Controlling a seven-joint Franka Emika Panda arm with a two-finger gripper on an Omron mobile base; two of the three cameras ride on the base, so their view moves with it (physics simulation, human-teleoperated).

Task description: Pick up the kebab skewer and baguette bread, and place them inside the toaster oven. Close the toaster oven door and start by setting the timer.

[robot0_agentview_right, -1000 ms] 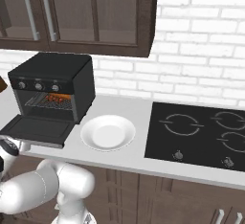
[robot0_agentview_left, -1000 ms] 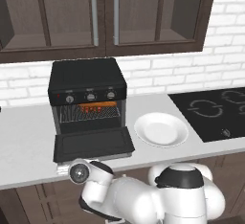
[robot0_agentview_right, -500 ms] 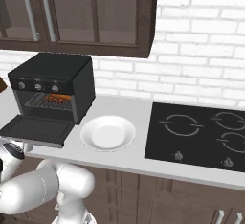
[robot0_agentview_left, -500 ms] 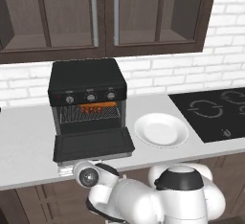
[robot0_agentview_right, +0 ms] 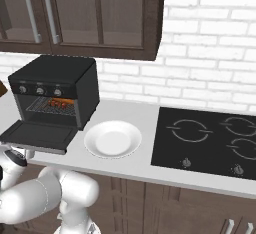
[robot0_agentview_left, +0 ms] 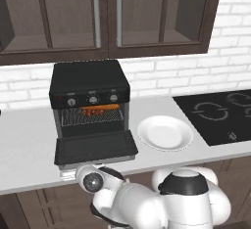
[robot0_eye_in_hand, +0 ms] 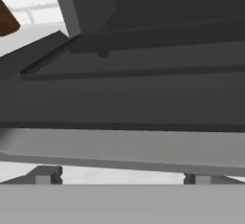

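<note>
The black toaster oven [robot0_agentview_left: 90,83] [robot0_agentview_right: 55,80] stands on the counter with its door [robot0_agentview_left: 95,147] [robot0_agentview_right: 37,134] dropped flat. On the wire rack inside lie the orange-brown baguette bread [robot0_agentview_left: 101,107] and, just in front of it, the dark red kebab skewer [robot0_agentview_left: 92,111]; in the right base view they merge into one reddish patch [robot0_agentview_right: 61,103]. My gripper [robot0_agentview_left: 67,174] [robot0_agentview_right: 22,153] sits low at the counter's front edge, just under the door's front lip. The hand view looks across and down at the door [robot0_eye_in_hand: 143,89] and its grey handle bar [robot0_eye_in_hand: 124,149]. The fingertips [robot0_eye_in_hand: 45,175] stand wide apart, open.
An empty white plate [robot0_agentview_left: 165,132] [robot0_agentview_right: 112,139] lies right of the oven. A black cooktop [robot0_agentview_left: 220,115] [robot0_agentview_right: 210,138] is further right. Dark cabinets [robot0_agentview_left: 105,12] hang above. A brown object [robot0_agentview_right: 2,89] [robot0_eye_in_hand: 7,19] shows at the far left.
My wrist has slid a little to the right and down along the counter's front edge, below the open door. The door and the food have not moved.
</note>
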